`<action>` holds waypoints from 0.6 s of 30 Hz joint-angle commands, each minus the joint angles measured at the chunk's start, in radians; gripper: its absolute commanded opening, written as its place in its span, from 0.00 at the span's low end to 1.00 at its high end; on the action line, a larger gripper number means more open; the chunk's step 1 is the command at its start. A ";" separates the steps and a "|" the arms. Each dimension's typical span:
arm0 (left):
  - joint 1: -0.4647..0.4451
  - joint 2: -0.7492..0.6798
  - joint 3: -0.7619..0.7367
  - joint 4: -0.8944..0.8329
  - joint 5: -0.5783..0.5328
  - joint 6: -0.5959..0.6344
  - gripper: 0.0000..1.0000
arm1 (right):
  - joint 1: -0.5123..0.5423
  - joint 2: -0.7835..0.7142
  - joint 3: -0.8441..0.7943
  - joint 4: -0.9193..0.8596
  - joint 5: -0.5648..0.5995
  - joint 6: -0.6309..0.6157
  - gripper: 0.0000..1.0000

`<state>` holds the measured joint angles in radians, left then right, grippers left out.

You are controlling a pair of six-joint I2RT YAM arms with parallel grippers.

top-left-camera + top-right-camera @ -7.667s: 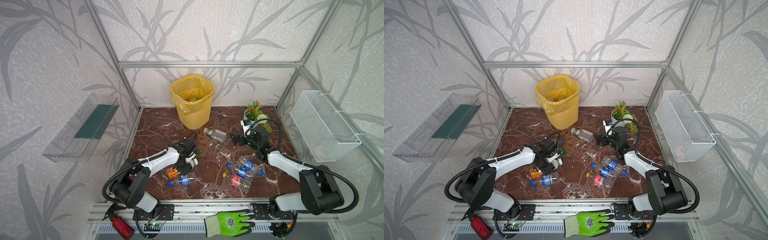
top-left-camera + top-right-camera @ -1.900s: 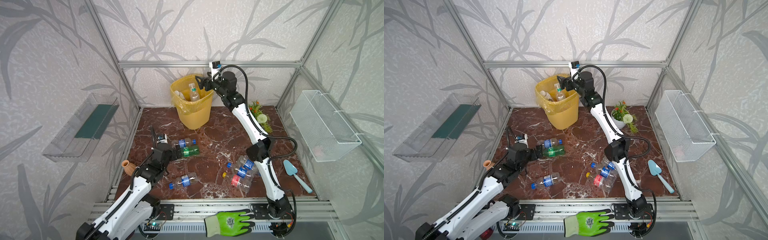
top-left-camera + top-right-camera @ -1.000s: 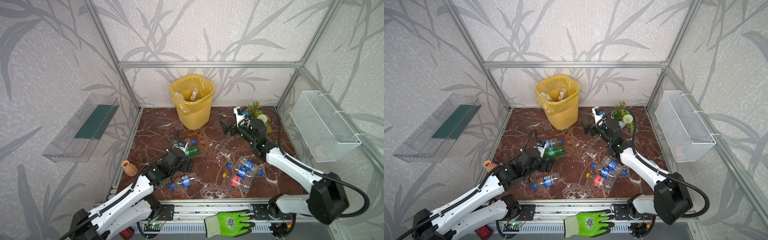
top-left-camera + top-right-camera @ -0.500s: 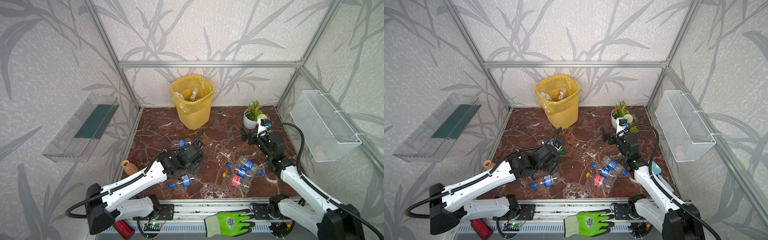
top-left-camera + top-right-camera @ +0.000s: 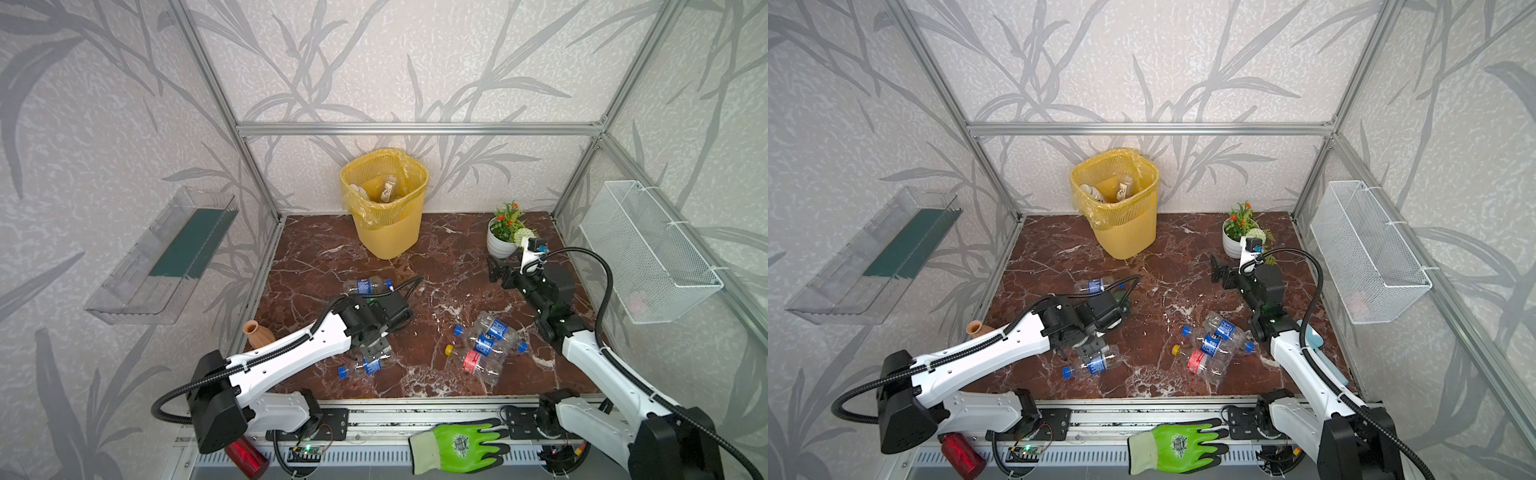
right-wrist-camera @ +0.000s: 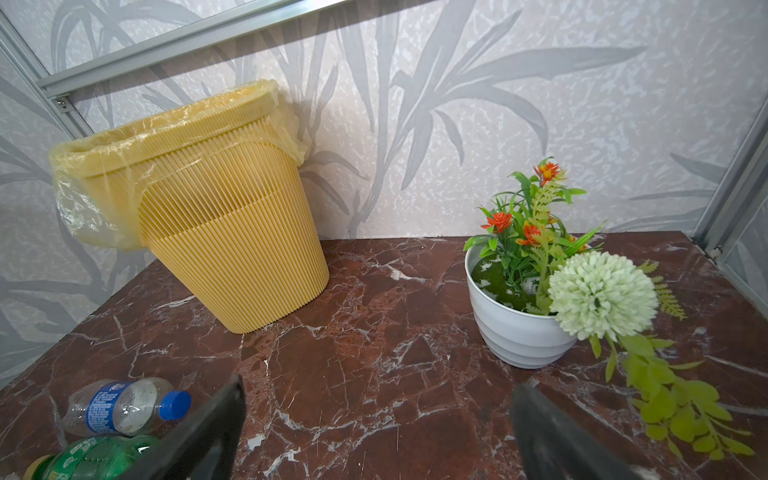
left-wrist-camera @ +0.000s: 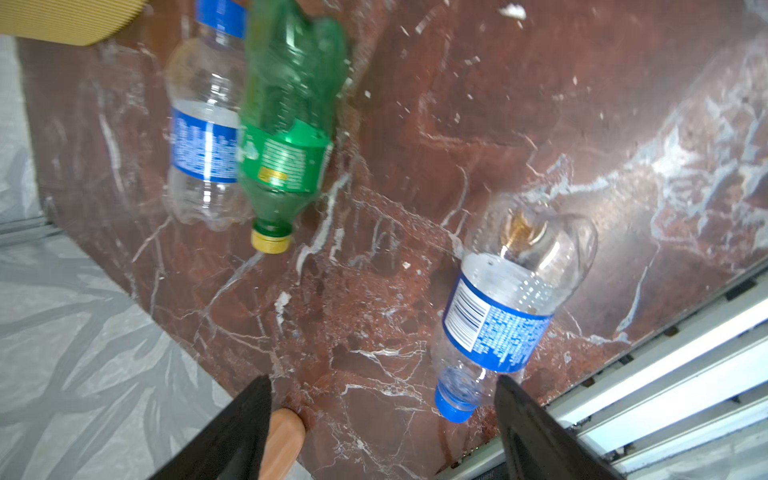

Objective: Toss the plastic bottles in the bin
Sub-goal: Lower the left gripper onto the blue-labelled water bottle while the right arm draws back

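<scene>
Since half a second ago the left arm has mainly risen, shifting only a little sideways. The left gripper (image 5: 372, 353) now points down over the near bottle (image 5: 368, 368). The right gripper (image 5: 496, 270) has also risen and shifted sideways.

Left gripper: jaws spread, nothing clamped. In the left wrist view the blue cap and neck of the near bottle (image 7: 498, 320) lie between the two fingers (image 7: 243, 426), close to one of them; contact cannot be confirmed. This bottle is clear with a blue label and lies on its side near the front edge.

Right gripper (image 6: 376, 395): jaws spread wide and empty, held above the floor, facing the back wall between the bin (image 6: 232, 249) and the flower pot (image 6: 515, 332).

Surface: a red-brown marble slab (image 5: 440, 291) with white veins, enclosed by an aluminium frame and leaf-patterned wall panels.

Remaining bottles:
- A green bottle (image 7: 291, 124) and a clear bottle (image 7: 203, 141) lie side by side, touching, beyond the left wrist toward the bin.
- A bottle cluster (image 5: 482, 345) lies near the front, between the arms and nearer the right forearm.
- The bin (image 5: 390, 232) stands upright against the back wall with bottles inside.

Arm pose: the left arm reaches low from the front-left base with the wrist bent down. The right arm runs from the front-right base toward the back, wrist roughly level.

Periphery: a terracotta vase (image 5: 257, 332) at the left edge, a wire basket (image 5: 648, 249) on the right wall.
</scene>
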<state>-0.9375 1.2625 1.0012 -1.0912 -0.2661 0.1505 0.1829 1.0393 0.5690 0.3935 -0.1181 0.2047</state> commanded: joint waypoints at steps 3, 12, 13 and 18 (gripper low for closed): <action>-0.002 -0.002 -0.115 0.116 0.137 0.084 0.84 | -0.015 0.017 -0.006 0.046 -0.038 0.019 0.99; 0.013 0.095 -0.202 0.297 0.168 0.107 0.84 | -0.029 0.046 0.003 0.057 -0.063 0.035 0.99; 0.014 0.112 -0.198 0.297 0.163 0.102 0.84 | -0.031 0.046 0.003 0.056 -0.065 0.035 0.99; 0.058 0.135 -0.210 0.333 0.214 0.103 0.80 | -0.043 0.050 0.003 0.056 -0.077 0.033 0.99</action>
<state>-0.9020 1.4021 0.7990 -0.8021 -0.0998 0.2256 0.1478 1.0855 0.5690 0.4152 -0.1768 0.2329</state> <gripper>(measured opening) 0.806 0.992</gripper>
